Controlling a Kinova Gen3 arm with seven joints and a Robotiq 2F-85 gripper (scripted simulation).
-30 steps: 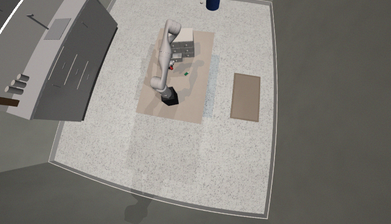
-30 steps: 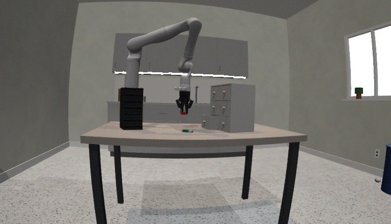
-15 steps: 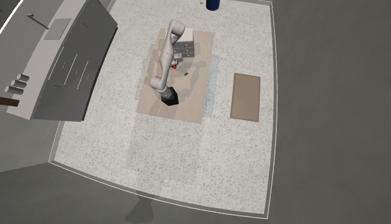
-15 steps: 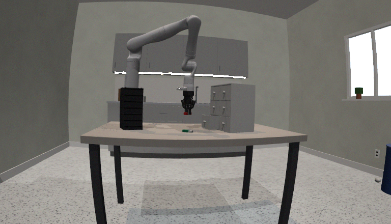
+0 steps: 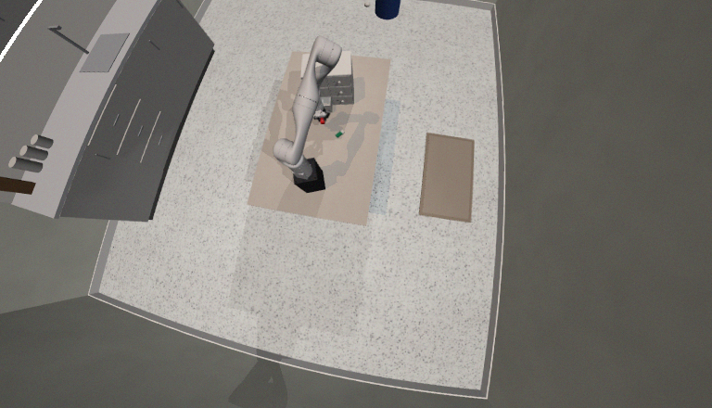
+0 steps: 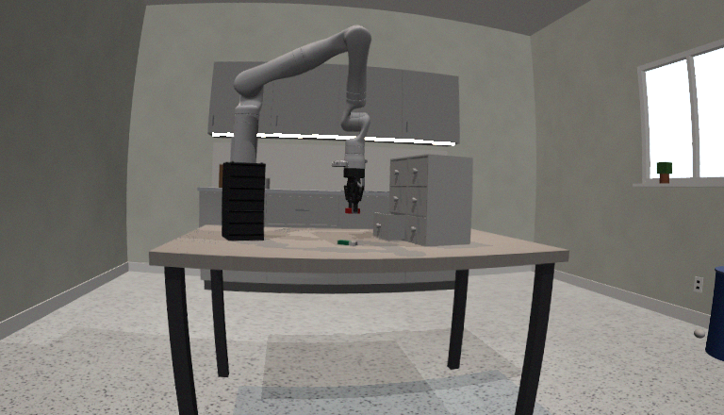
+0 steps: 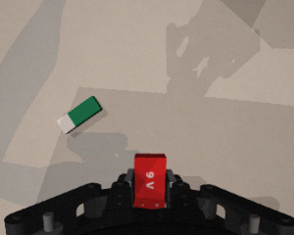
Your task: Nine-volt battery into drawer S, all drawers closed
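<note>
Table [image 6: 213, 253] carries the small chest [image 6: 445, 197] at its right side w/ one bottom drawer [image 6: 388, 225] pulled out toward the arm, other drawers flush. Gripper [image 6: 352, 208] hangs above the tabletop just left of that open drawer, jaws clenched on the red nine-volt battery [image 7: 150, 180], which lies flat btwn the fingers, clear of the surface. Small green-and-white eraser [image 7: 80, 114] lies flat on the table nearby, apart from everything.

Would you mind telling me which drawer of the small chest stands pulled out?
The bottom drawer in the column nearer the arm on the chest; it sticks out past the front, while the others sit flush.
</note>
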